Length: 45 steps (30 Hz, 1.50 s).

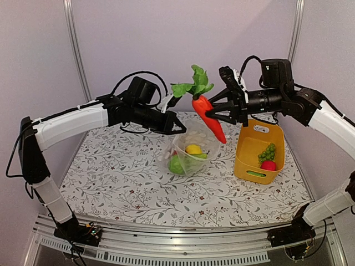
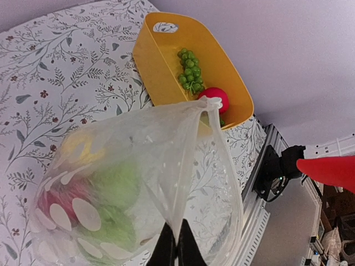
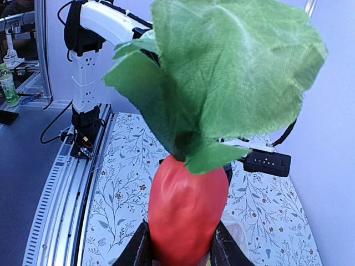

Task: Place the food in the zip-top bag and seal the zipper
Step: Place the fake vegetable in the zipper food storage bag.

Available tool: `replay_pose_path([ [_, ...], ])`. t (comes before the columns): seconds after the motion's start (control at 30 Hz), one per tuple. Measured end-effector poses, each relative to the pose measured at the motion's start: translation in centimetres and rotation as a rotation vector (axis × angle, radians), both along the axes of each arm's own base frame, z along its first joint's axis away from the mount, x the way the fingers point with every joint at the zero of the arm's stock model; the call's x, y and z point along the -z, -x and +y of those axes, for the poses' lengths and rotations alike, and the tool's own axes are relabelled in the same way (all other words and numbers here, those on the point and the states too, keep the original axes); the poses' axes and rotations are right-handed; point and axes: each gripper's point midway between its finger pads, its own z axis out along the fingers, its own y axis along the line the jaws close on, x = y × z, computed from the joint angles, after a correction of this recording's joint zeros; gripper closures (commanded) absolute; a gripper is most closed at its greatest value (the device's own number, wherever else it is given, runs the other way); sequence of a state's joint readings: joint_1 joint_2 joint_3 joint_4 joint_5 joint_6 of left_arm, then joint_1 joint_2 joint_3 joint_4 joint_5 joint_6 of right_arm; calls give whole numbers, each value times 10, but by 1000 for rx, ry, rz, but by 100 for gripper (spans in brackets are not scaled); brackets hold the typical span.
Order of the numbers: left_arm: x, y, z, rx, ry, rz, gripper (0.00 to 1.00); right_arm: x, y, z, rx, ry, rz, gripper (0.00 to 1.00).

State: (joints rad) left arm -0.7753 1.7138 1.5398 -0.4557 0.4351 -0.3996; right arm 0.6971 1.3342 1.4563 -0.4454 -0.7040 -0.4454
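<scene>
From above, my right pincer (image 1: 213, 114) pinches the carrot (image 1: 211, 119) mid-body, just above the dotted bag (image 1: 191, 151). Left wrist: my left pincer (image 2: 176, 248), pressed together, holds its floppy rim. Right wrist: I judge the carrot light, firm and slick, best gripped at its thick shoulder.
</scene>
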Motion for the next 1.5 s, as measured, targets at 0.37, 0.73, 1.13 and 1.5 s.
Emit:
replay_pose_path([
  [0.37, 8, 10, 16, 13, -59, 18, 100, 56, 6, 68, -102, 149, -174, 88],
  [0.73, 10, 11, 53, -23, -85, 6, 100, 130, -24, 70, -31, 315, -289, 82],
  [1.13, 13, 0, 66, -37, -104, -13, 100, 183, -54, 74, 70, 549, -358, 85],
  [1.5, 13, -5, 71, -40, -104, -18, 100, 215, -82, 72, 189, 796, -397, 83],
])
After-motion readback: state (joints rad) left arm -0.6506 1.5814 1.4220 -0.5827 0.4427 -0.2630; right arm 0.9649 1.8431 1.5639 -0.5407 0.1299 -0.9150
